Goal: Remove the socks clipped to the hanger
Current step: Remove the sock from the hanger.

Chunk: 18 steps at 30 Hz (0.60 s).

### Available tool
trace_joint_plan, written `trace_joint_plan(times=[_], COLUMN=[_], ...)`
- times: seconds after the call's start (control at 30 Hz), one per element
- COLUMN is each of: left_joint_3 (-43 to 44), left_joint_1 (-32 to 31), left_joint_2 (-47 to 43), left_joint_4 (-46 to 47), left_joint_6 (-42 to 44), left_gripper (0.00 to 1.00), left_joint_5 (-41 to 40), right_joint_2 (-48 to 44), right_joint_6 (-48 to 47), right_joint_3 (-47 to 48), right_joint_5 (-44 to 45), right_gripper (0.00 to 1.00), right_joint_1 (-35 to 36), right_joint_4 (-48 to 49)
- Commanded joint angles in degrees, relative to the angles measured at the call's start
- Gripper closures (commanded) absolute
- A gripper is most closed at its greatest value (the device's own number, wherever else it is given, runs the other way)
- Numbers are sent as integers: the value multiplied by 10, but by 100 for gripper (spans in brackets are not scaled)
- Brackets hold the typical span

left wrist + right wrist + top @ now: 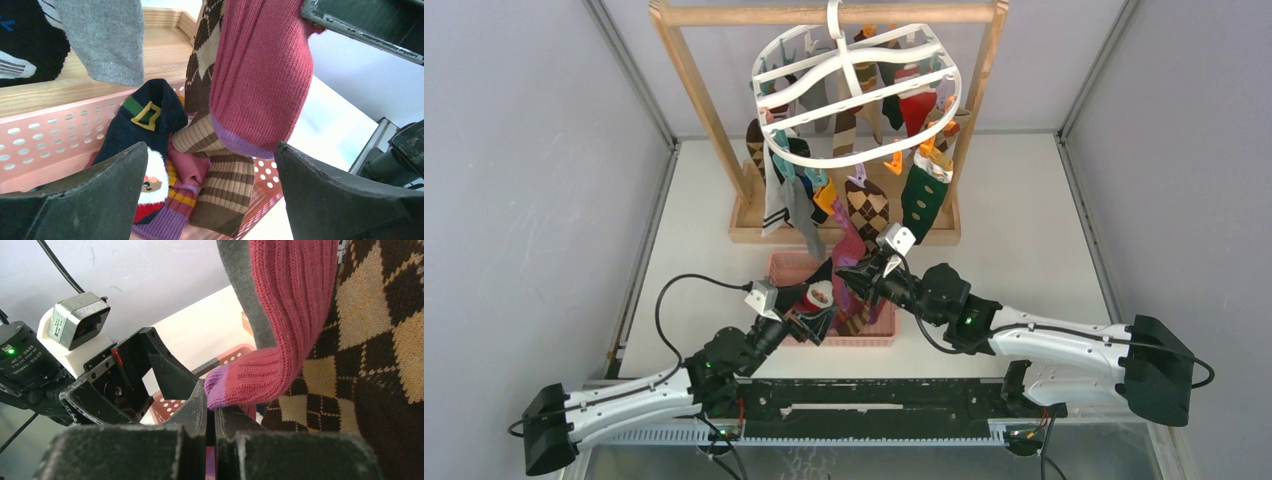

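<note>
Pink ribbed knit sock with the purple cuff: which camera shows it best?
Left wrist: the pink ribbed knit sock hangs large, cuff included, over the pink perforated plastic basket. Right wrist shows its lower part, cuff at the shut right hand. Top external shows it small between the arms.

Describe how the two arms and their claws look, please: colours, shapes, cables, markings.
The left arm and right arm have white links, black joints and blocky black ends. Each carries a small green light and a thin black cable. A white-and-grey camera block sits on each wrist. The left claw and right claw have matte black, wedge-shaped fingers, scuffed at the edges.
</note>
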Motion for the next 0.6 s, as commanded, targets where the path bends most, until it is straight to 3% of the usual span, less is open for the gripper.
trace_joint_plan(times=[0.0,0.57], left_joint_3=[-3,31], left_joint_1=[-5,-18], left_joint_2=[15,117], left_joint_4=[32,100], left_joint_6=[16,38], left_gripper=[0,0], left_joint_5=[4,-8], right_joint_2=[1,2], right_joint_6=[7,13], right_joint_3=[20,22], right_joint_5=[-10,-30], right_gripper=[96,96], right_joint_1=[1,3], right_joint_4=[34,23])
